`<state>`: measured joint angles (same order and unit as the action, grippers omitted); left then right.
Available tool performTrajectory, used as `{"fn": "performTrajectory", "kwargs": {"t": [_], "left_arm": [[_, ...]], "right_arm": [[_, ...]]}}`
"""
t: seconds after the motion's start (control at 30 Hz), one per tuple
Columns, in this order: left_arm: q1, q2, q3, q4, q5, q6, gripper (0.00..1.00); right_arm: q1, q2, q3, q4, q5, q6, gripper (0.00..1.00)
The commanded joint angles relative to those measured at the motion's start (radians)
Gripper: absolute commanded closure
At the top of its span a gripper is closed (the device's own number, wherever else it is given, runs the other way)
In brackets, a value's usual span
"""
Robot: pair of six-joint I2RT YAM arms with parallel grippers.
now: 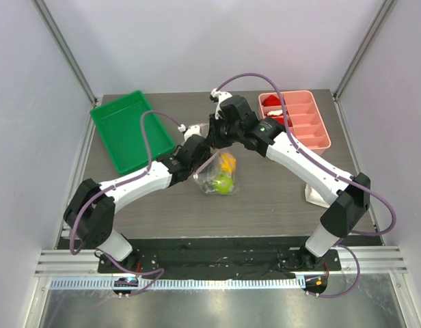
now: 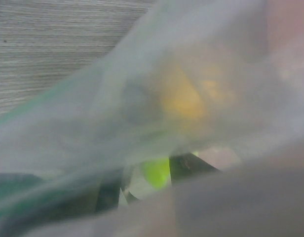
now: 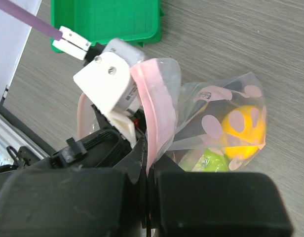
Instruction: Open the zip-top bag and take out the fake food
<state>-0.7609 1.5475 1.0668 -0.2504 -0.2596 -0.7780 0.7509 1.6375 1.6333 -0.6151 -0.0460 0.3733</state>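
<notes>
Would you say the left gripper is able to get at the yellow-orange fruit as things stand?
Probably not. The yellow-orange fruit sits inside the zip-top bag, plastic all round it, and the left gripper is up at its pink mouth strip, which the right gripper pinches.

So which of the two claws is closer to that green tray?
Left. The left gripper is near the green tray; the right gripper is beyond it, pinching the zip-top bag by its pink strip.

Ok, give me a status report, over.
Right gripper shut on zip-top bag. Left gripper at its mouth, grip unseen. Fake food inside. Bag blocking left wrist view.
</notes>
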Motion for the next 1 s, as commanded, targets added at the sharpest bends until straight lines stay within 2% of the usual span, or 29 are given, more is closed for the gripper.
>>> {"fn": "performTrajectory", "kwargs": {"t": [0.0,0.2,0.3,0.4,0.5,0.53,0.63,0.77,0.8,0.83,0.87,0.97], "left_arm": [[-0.003,0.058,0.047,0.028,-0.032,0.089,0.57],[0.003,0.141,0.062,0.048,-0.004,0.108,0.57],[0.009,0.175,0.067,0.039,-0.023,0.091,0.47],[0.014,0.206,0.065,0.066,0.029,0.091,0.49],[0.018,0.241,0.058,0.13,0.091,0.076,0.59],[0.017,0.247,0.058,0.143,0.117,0.066,0.71],[0.023,0.269,0.047,0.194,0.146,0.056,0.84],[0.031,0.286,0.082,0.157,0.117,0.066,0.84],[0.034,0.29,0.088,0.152,0.115,0.071,0.86],[0.034,0.29,0.094,0.139,0.111,0.083,0.96],[0.034,0.287,0.111,0.126,0.097,0.085,1.0],[0.028,0.24,0.13,0.085,0.091,0.114,1.0]], "right_arm": [[0.01,-0.022,0.022,0.081,-0.055,0.015,0.98],[0.008,-0.031,0.023,0.083,-0.058,0.013,0.98],[0.008,-0.031,0.028,0.08,-0.058,0.012,0.98],[0.008,-0.03,0.02,0.08,-0.061,0.009,0.98],[0.01,-0.027,0.007,0.083,-0.061,0.009,0.98],[0.008,-0.027,-0.001,0.083,-0.064,0.007,0.98],[0.01,-0.034,-0.016,0.083,-0.054,0.006,0.98],[0.007,-0.059,-0.032,0.081,-0.031,-0.001,0.98],[0.008,-0.062,-0.035,0.081,-0.031,-0.005,0.98],[0.007,-0.064,-0.038,0.08,-0.029,-0.004,0.98],[0.007,-0.067,-0.041,0.078,-0.016,-0.007,0.98],[-0.008,-0.065,-0.052,0.068,0.023,-0.025,0.98]]}}
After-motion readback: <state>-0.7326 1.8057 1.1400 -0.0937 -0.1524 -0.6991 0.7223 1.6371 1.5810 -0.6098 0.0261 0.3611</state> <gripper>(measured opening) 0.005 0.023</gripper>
